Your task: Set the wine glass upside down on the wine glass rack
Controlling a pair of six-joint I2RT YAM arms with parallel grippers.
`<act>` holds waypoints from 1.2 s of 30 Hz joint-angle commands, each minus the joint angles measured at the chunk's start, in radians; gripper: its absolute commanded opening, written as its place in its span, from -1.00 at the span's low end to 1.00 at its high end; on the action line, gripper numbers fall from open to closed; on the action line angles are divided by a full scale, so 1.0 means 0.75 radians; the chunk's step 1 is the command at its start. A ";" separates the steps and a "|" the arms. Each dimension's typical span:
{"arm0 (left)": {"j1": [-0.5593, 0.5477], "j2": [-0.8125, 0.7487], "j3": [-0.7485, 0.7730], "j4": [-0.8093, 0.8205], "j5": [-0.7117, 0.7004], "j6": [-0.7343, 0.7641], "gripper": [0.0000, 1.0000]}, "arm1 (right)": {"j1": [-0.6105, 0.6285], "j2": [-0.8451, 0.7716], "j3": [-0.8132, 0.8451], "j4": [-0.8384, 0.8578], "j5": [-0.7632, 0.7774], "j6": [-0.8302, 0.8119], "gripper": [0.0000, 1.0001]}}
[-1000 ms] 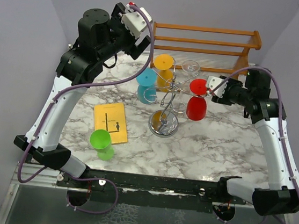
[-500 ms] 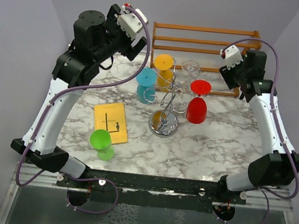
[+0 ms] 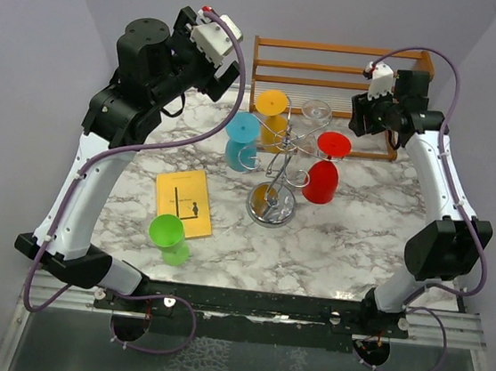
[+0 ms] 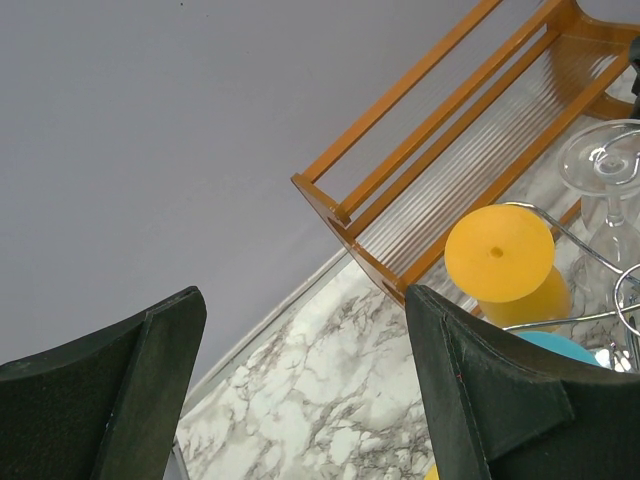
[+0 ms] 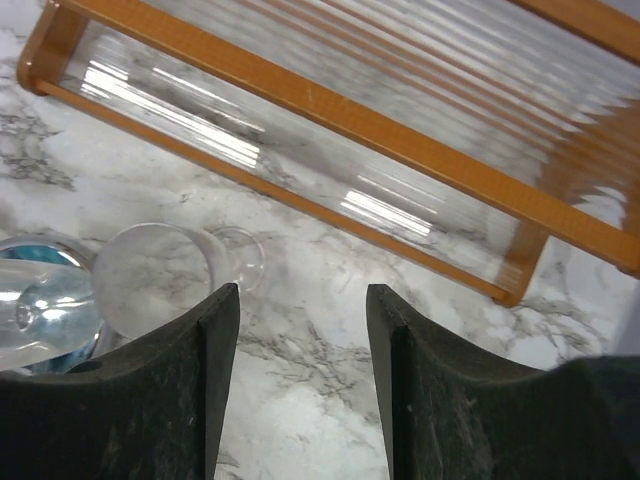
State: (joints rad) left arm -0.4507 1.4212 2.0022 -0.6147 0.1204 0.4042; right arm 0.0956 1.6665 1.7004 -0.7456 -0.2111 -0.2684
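**A:** Entry one, red glass [image 3: 324,169]: location?

**B:** Right side of the rack [image 3: 280,135], foot up, bowl down. Nothing is holding it. I cannot tell whether the bowl clears the table [image 3: 360,225].

**A:** Entry two, right gripper [image 3: 360,124]: condition?

**B:** Fingers spread, nothing between them. A second ago it was at the red glass's foot. It has since moved away to the far right and now sits in front of the shelf [image 3: 333,68]. Its wrist view shows only shelf slats, marble, the clear glass [image 5: 150,285] and a bit of the blue one.

**A:** Entry three, left gripper [image 4: 300,400]?

**B:** Fingers wide apart and empty, held high at the far left. It has hardly moved.

**A:** Other stock on the rack?

**B:** Orange glass [image 3: 271,106] at the far side, blue glass [image 3: 242,140] on the left, and the clear one at the far right. All are foot up.

**A:** Off the rack?

**B:** Green glass [image 3: 169,236], near left on the table.

**A:** Assessment?

**B:** The red glass kept its place once released, so that placement looks done. The green glass is probably the next one to hang.
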 commanded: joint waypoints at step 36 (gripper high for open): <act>0.018 0.056 0.040 0.009 0.020 0.009 0.68 | 0.018 0.118 0.174 -0.209 0.027 0.002 -0.98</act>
State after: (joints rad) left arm -0.4442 1.4612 2.0026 -0.6151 0.1223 0.4072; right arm 0.1081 1.8423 1.8095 -0.8871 -0.3218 -0.2260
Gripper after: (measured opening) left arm 0.838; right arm 0.074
